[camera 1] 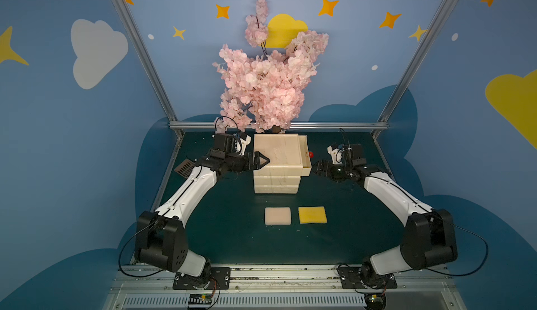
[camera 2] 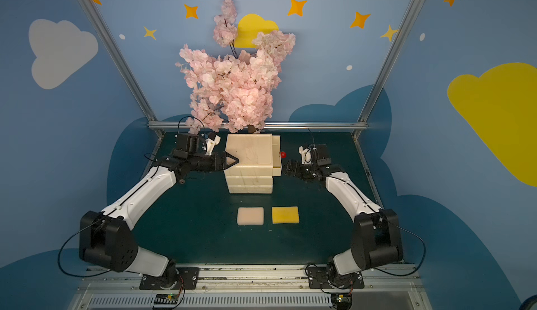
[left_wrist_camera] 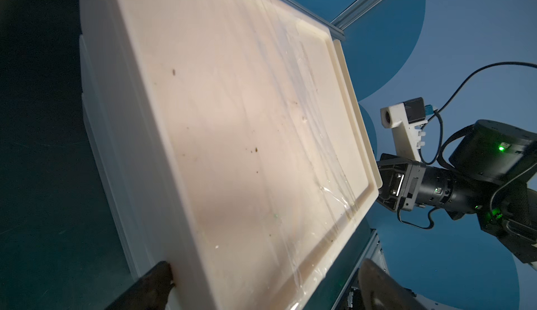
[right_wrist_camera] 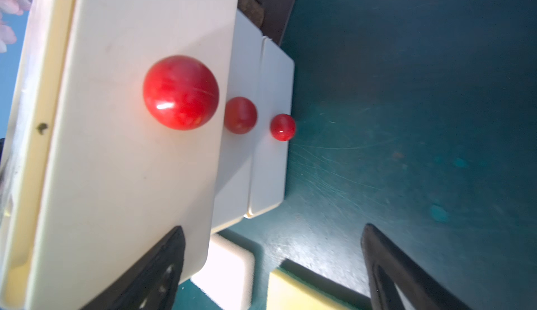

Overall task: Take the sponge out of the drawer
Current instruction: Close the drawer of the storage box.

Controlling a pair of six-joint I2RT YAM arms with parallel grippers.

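Sponges lie near the tabletop's [camera 1: 232, 236] front edge, pink sponge [camera 1: 277, 216] beside yellow sponge [camera 1: 312, 215], well apart from both grippers. The right gripper [camera 1: 316, 168] gapes empty by the top drawer's [camera 1: 307, 170] red knob [right_wrist_camera: 180, 92]; the left gripper [camera 1: 263, 160], wide and empty, touches the drawer unit [camera 1: 276, 182].

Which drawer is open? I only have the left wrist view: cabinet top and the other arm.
Observer: The top drawer, pulled slightly toward the right arm.
Operator: Any sponge out?
Observer: Two lie on the table before the cabinet: a pale sponge and a yellow sponge.
Operator: Anything gripped?
Observer: No, the right gripper is open and empty, the top red knob beyond its fingers.
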